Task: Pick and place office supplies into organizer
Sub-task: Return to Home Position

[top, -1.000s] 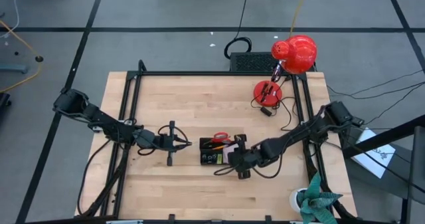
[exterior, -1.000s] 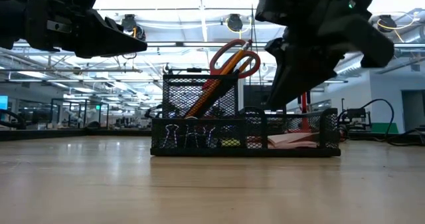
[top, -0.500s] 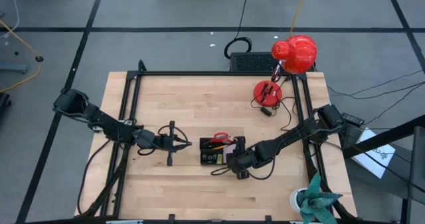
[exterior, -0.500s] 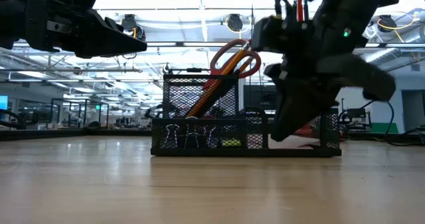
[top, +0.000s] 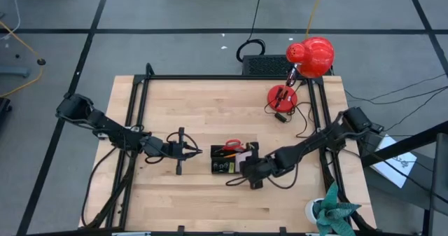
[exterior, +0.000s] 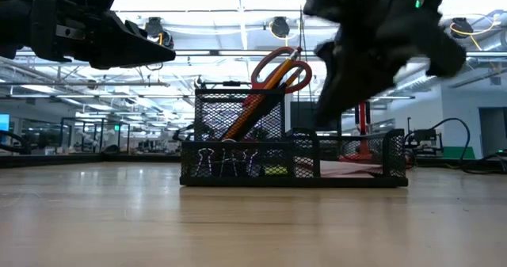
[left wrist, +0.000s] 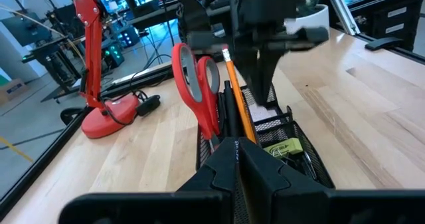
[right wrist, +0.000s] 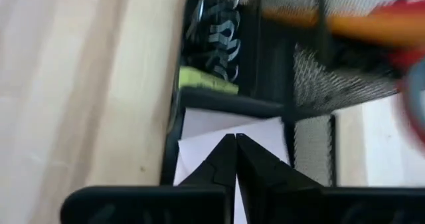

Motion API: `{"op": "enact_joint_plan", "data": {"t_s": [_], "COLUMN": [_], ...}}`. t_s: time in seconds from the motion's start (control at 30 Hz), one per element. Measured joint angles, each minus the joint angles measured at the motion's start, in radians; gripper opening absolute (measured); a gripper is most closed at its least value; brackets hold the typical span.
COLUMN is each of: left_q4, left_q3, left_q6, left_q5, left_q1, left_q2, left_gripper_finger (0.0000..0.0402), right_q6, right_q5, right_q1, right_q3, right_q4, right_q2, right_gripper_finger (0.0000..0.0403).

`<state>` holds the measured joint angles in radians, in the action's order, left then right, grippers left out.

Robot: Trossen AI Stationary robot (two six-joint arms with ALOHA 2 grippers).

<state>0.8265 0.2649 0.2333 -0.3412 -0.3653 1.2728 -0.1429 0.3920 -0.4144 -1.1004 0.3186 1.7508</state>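
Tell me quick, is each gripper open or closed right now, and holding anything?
Left gripper: closed, holding nothing, beside the organizer.
Right gripper: closed, holding nothing, above the sticky notes in the organizer.

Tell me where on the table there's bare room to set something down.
Bare table: the far strip left of the lamp base, and the near strip in front of the organizer. Crowded: mid-table, where the left gripper and right gripper flank it.

Wooden table [top: 210,117]: organizer [top: 215,157] right of centre; red lamp base [top: 282,96] near right rear corner.
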Motion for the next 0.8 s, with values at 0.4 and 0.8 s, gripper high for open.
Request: {"op": "enact_joint_plan", "data": {"t_s": [0.4,0.8], "left_q4": [0.0,-0.002], "left_q3": [0.0,0.0], "left_q6": [-0.006,0.005], "left_q5": [0.0,0.0], "left_q1": [0.0,0.0], "left_q2": [0.0,0.0], "left_gripper_finger": [0.0026,0.0026], "right_q6": [0.039,-0.156], "right_q5": [0.209,0.356], "right_q1": [-0.065,0.01], "right_q3": [0.0,0.207], "right_q4": [0.143,0.14], "right_q2": [-0.186,-0.299], "right_gripper_finger": [0.0004,0.0001]}}
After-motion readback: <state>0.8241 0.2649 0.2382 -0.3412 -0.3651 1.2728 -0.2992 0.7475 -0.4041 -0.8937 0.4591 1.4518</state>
